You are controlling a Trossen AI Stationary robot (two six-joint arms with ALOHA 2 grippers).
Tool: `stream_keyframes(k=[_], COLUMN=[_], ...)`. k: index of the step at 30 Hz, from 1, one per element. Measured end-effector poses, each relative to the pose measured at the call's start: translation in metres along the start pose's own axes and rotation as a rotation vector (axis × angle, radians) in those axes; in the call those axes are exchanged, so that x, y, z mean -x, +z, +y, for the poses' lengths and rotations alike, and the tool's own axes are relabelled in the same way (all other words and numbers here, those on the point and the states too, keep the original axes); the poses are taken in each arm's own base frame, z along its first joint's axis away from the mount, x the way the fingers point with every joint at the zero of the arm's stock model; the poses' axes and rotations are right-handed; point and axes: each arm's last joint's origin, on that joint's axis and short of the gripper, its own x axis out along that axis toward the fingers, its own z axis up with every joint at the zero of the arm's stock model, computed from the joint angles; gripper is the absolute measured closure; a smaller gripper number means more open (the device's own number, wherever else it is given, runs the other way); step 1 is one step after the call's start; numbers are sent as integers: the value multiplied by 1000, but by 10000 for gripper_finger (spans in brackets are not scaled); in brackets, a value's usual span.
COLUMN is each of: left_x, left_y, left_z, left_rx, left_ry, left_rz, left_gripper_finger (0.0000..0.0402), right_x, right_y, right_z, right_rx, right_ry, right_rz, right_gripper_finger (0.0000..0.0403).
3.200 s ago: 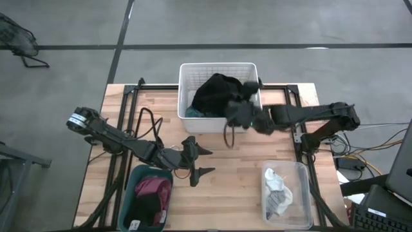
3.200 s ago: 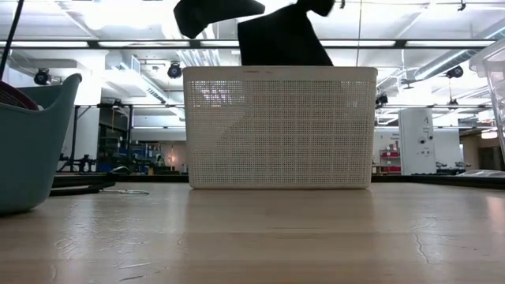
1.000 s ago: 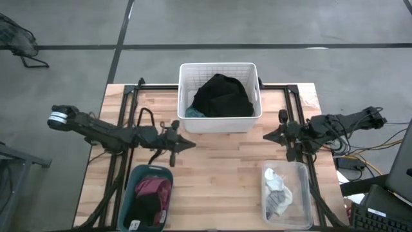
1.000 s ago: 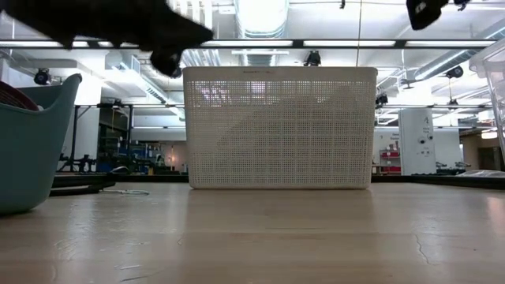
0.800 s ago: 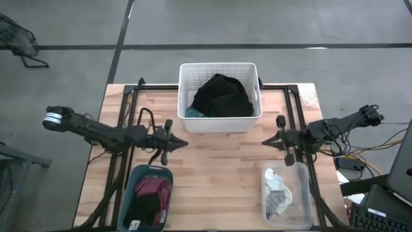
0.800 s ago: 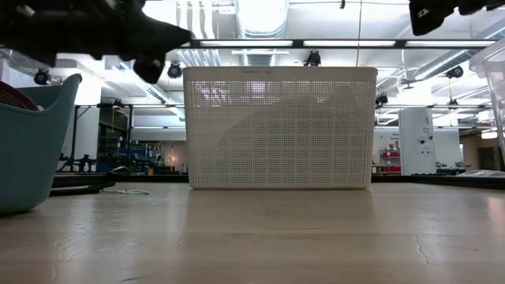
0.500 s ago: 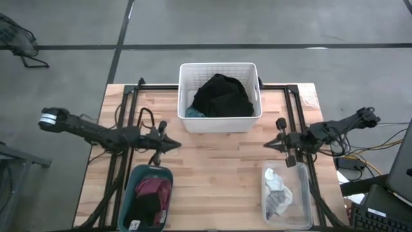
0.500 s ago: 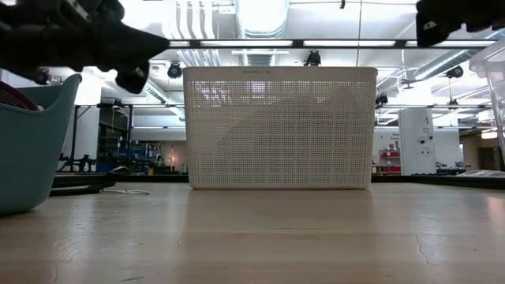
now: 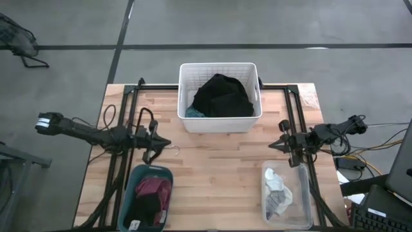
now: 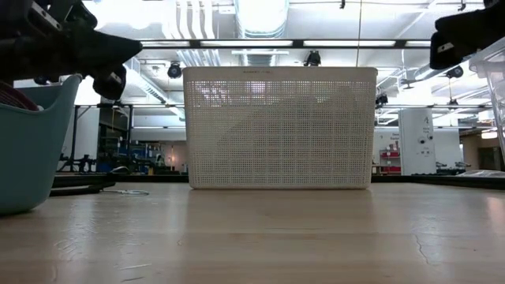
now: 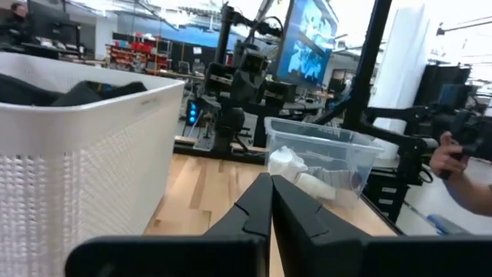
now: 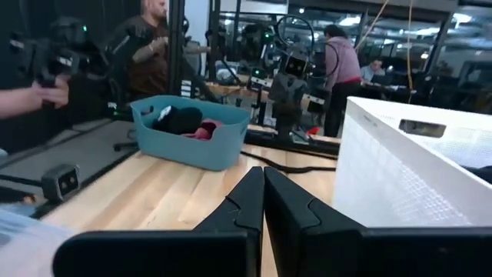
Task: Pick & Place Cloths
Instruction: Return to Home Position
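My left pincer (image 9: 166, 143), mid-left, and right pincer (image 9: 275, 145), mid-right, hang closed and empty over the desk (image 9: 219, 169); the black cloth (image 9: 222, 95) lies in the white basket (image 9: 182, 90), top centre. Best retreat level, clear of the basket.

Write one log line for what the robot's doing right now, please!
left gripper: shut, empty, near teal tub | right gripper: shut, empty, near clear bin | black cloth: in white basket

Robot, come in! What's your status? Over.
Left gripper shut, empty, near teal tub. Right gripper shut, empty, near clear bin. Black cloth in white basket. Nothing in the way.
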Motion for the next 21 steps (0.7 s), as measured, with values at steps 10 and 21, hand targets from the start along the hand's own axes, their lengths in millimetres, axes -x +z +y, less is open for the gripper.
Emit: stream_keyframes(k=[10, 21], left_x=[3, 6], left_y=[-3, 10], left_z=[1, -2], left_rx=[-35, -123], left_ry=[31, -31], left_rz=[34, -38], left_gripper_finger=[393, 387], right_x=[-2, -3], right_y=[-6, -3], right_z=[3, 3], right_rx=[1, 18], right_ry=[67, 63], right_rz=[-2, -48], right_gripper_finger=[394, 394])
